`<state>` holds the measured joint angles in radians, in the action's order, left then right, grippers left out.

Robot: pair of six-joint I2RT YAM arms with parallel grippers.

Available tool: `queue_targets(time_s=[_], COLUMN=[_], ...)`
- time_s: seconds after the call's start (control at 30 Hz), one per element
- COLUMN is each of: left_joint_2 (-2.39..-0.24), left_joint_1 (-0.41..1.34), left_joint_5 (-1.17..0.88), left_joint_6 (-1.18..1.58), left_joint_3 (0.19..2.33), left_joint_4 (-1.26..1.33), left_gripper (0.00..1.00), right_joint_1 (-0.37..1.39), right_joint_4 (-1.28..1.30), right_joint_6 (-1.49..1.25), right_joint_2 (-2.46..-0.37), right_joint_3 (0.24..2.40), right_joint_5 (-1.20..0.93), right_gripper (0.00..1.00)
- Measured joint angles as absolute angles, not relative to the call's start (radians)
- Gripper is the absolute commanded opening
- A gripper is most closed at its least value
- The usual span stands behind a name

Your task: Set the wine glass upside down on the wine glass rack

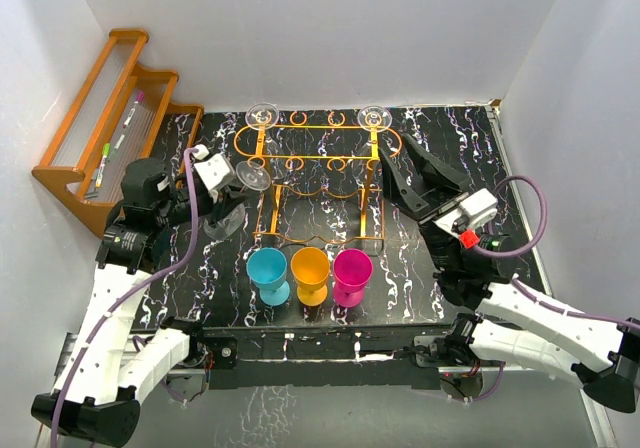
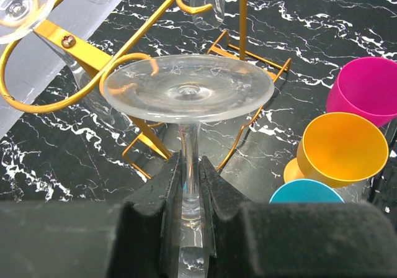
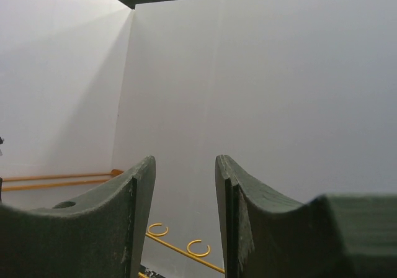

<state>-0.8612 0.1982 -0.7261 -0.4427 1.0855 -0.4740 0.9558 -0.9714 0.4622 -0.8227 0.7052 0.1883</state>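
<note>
My left gripper (image 1: 232, 190) is shut on the stem of a clear wine glass (image 1: 253, 175). In the left wrist view the stem runs between the black fingers of the gripper (image 2: 189, 169), and the glass's round foot (image 2: 188, 89) faces away from them, close to a ring slot at the left end of the orange wire rack (image 2: 87, 58). The bowl is hidden behind the fingers there. The rack (image 1: 310, 156) stands mid-table with two clear glasses (image 1: 262, 115) (image 1: 374, 118) hanging on its back rail. My right gripper (image 1: 405, 168) is open and empty beside the rack's right end, facing the back wall (image 3: 185, 166).
Three plastic goblets stand in front of the rack: blue (image 1: 268, 271), orange (image 1: 311, 271) and magenta (image 1: 352, 273). A brown wooden stepped shelf (image 1: 110, 118) with pens leans at the far left. White walls enclose the black marble table (image 1: 450, 138).
</note>
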Motion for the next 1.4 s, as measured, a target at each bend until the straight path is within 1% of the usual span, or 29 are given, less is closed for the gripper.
queue_targets(time_s=[0.23,0.6,1.23,1.4], left_joint_2=[-0.865,-0.903,-0.966,-0.984], left_joint_1=[0.198,0.198,0.198,0.198], left_joint_5=[-0.727,-0.72,-0.717,-0.717], left_joint_6=[-0.394,-0.317,-0.237,-0.22], left_joint_3=[1.048,1.011,0.988,0.987], left_joint_4=[-0.342,-0.178,-0.11,-0.104], left_gripper=[0.0,0.0,0.0,0.0], right_joint_1=[0.955,0.956,0.956,0.955], right_joint_4=[-0.972,-0.991,-1.056,-1.059], right_joint_6=[0.449,0.46,0.518,0.531], right_joint_2=[-0.78,-0.786,-0.79,-0.763], right_joint_3=[0.664,0.623,0.573,0.571], right_joint_5=[0.213,0.26,0.305,0.318], right_gripper=[0.45,0.45,0.44,0.44])
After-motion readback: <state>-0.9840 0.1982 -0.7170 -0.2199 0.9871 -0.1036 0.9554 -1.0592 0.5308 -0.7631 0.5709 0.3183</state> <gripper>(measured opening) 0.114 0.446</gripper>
